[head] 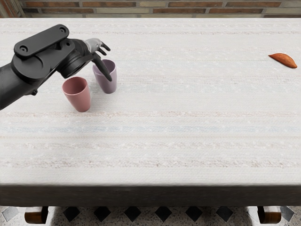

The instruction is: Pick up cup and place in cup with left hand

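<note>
"Head view: where's the left hand?"

"The left hand (96,46) is over the mauve tumbler-shaped cup (108,84), its fingers spread, gripping nothing. One long digit (104,69) slants across the mouth; I can't tell whether it touches."

"And the other cup?"

"The pink tumbler-shaped cup (80,97) stands upright just beside the mauve one, nearer the table's (188,136) front edge. Neither is nested, and the task doesn't say which goes into which."

"What could go wrong?"

"If the mauve one is to be lifted, closing with that digit badly placed could push the wall and tip it. A high pinch near the rim might let it swing, then catch the pink rim on the way in. The forearm also passes close behind the pink cup, so dropping the wrist could knock it."

"And the sweet potato (283,60)?"

"Far right, well apart; no hazard, I'd judge."
</note>
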### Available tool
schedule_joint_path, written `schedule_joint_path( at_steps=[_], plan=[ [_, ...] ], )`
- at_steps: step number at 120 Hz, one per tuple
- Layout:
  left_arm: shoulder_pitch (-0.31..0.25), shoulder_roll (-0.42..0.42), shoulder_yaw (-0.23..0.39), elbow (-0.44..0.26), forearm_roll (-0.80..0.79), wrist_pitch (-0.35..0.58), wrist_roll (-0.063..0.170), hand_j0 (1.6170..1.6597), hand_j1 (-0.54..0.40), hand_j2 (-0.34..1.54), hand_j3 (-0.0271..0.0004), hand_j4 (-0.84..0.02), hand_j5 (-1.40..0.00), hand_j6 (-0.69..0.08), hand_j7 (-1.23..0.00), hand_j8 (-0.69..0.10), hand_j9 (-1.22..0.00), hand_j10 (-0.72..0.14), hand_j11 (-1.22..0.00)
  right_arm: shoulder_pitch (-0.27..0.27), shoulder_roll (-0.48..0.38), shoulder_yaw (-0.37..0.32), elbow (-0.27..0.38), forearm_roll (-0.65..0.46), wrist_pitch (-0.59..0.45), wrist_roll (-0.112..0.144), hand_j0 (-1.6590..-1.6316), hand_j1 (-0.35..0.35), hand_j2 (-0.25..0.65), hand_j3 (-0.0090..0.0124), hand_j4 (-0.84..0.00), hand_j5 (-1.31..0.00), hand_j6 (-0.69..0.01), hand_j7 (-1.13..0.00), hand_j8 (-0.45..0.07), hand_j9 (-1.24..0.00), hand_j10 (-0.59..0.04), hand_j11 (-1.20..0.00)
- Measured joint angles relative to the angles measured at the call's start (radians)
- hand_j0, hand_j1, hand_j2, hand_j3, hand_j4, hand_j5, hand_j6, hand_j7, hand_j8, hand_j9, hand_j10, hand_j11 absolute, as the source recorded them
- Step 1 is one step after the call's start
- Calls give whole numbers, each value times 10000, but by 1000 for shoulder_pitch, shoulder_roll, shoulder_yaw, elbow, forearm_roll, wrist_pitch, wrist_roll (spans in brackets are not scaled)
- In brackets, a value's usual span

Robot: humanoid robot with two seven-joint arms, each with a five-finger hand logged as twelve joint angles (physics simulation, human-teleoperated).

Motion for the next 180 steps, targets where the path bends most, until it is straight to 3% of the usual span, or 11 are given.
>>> schedule_joint_path(
  at_steps=[71,116,129,148,163,171,180],
  plan=[
    [2,-21,28,32,-1,0,0,16580,173,572,0,-2793,-3610,-2799,-3609,-2798,-3608,-2790,-3607,0,0,0,0,0,0,0,-16581,-3489,-2,0,0,1,5,0,3,0,2,0],
    [2,-26,35,32,-1,0,0,16580,-880,748,0,-3669,-4750,-3674,-4749,-3678,-4749,-3666,-4748,0,0,0,0,0,0,0,-16581,-3489,-2,0,0,1,5,0,3,0,2,0],
    [2,-27,36,32,1,0,0,16578,-1036,854,0,-3928,-4998,-3929,-4993,-3625,-5044,-3896,-5042,0,0,0,0,0,0,0,-16581,-3489,-2,0,0,1,5,0,4,0,2,0],
    [3,-26,36,32,1,-1,0,16566,-1295,1454,0,-4291,-5569,-3535,-5582,-3274,-5645,-4228,-5648,0,0,0,0,0,0,0,-16581,-3489,-2,0,0,0,5,0,3,0,2,0],
    [3,-26,35,32,1,-3,0,16565,-1779,1975,0,-4551,-6001,-3143,-5997,-2823,-6069,-3944,-6074,0,0,0,0,0,0,0,-16581,-3489,-2,0,0,0,4,0,3,0,1,0],
    [3,-26,36,32,2,-5,0,16566,-1937,3248,-1,-4702,-6175,-3368,-6183,-3114,-6253,-4126,-6264,0,0,0,0,0,0,0,-16581,-3489,-2,0,0,0,4,0,3,0,2,0],
    [4,-26,36,33,7,-5,0,16567,-1718,3343,-1,-4989,-6203,-3683,-6325,-3324,-6417,-4329,-6436,0,0,0,0,0,0,0,-16581,-3489,-2,0,0,0,5,0,3,0,2,0]
  ],
)
